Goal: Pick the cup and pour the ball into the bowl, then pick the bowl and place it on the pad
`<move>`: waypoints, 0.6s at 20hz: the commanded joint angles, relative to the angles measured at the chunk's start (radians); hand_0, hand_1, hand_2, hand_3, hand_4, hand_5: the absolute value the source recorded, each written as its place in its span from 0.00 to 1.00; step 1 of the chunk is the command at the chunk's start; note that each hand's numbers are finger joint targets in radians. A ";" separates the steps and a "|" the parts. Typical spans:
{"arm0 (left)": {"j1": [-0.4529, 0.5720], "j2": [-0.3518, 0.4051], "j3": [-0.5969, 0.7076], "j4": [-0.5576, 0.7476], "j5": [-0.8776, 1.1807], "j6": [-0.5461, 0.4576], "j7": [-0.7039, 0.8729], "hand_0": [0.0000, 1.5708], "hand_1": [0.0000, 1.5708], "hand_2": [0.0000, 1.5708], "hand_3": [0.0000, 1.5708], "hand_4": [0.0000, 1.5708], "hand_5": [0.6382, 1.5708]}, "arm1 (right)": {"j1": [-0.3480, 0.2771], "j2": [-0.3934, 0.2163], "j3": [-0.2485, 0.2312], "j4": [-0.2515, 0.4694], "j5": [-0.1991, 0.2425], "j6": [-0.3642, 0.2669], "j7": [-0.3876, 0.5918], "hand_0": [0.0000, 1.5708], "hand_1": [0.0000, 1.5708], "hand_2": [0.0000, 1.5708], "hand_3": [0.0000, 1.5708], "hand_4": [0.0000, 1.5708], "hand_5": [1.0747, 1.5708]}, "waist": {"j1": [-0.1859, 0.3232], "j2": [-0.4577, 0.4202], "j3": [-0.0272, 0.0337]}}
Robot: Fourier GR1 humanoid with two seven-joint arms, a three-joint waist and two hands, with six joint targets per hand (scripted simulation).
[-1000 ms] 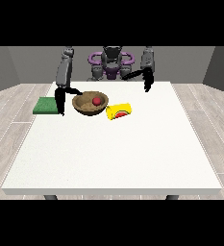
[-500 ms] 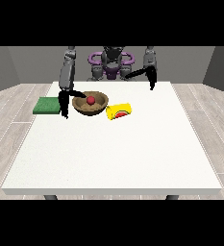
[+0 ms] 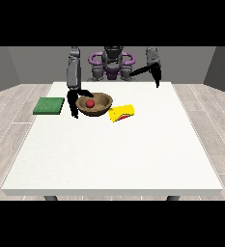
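Beside the bowl, robot hand; ball inside.

Hand at the view's right higher, farther back from the table.

Grey arms, black hands, purple rings at dark torso.

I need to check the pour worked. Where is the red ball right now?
In the front view the red ball lies inside the brown bowl, left of centre on the table's far half, between the green pad and the tipped yellow cup.
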 commanded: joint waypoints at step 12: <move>0.012 0.073 0.071 0.018 0.078 -0.089 -0.012 0.00 0.00 0.00 0.00 0.00 1.00 | -0.005 -0.048 0.074 0.076 0.119 -0.233 0.198 1.00 1.00 1.00 1.00 0.65 0.97 | 0.016 -0.030 0.0032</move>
